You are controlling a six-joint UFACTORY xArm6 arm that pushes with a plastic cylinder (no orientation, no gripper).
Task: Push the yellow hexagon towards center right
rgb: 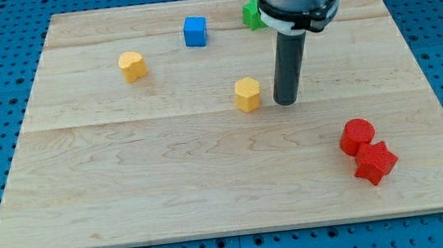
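Yellow wooden hexagon block (246,94): board centre, task piece. My tip (287,100): just beside it on the view's right, the wrong side for a rightward push; no claw fitted. Red cylinder block (358,136): lower right, near the likely path

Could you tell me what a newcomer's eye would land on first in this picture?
Probably my dark rod dropping from the view's top, my tip resting just to the view's right of the yellow hexagon near the wooden board's middle. Next, the red cylinder and red star huddled together at the lower right.
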